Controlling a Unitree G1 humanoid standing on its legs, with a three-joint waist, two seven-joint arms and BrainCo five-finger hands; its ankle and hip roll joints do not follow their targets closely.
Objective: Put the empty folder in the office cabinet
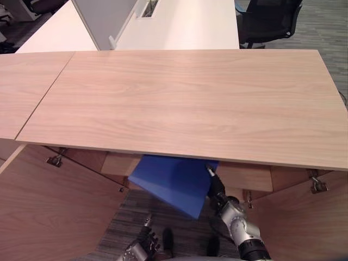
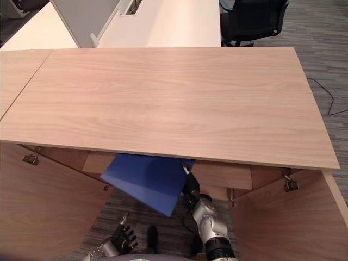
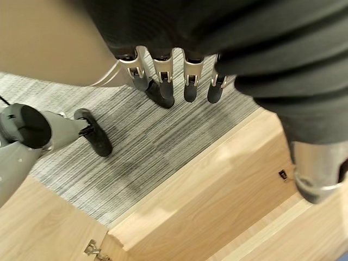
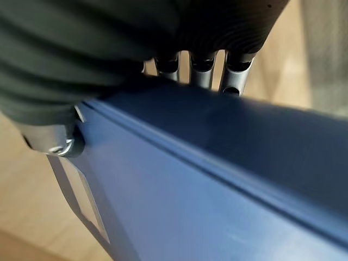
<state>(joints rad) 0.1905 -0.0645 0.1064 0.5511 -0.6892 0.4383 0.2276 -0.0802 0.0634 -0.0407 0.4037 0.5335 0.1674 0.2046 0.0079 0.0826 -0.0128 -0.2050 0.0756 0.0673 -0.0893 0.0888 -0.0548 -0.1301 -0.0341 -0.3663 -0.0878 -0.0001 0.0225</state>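
The blue folder (image 1: 176, 182) hangs tilted just under the front edge of the wooden cabinet top (image 1: 185, 103), in front of the open cabinet. My right hand (image 1: 217, 190) is shut on the folder's right edge. In the right wrist view the folder (image 4: 217, 185) lies between the thumb (image 4: 51, 141) on one face and the fingers (image 4: 204, 73) behind it. My left hand (image 1: 142, 247) hangs low over the carpet below the folder, fingers (image 3: 163, 81) relaxed and holding nothing. The cabinet's inside is partly visible under the top.
Both cabinet doors stand open: the left door (image 1: 49, 212) and the right door (image 1: 304, 217) flank the opening. A second cabinet top (image 1: 22, 92) adjoins on the left. White desks (image 1: 179, 24) and a black office chair (image 1: 269, 19) stand behind.
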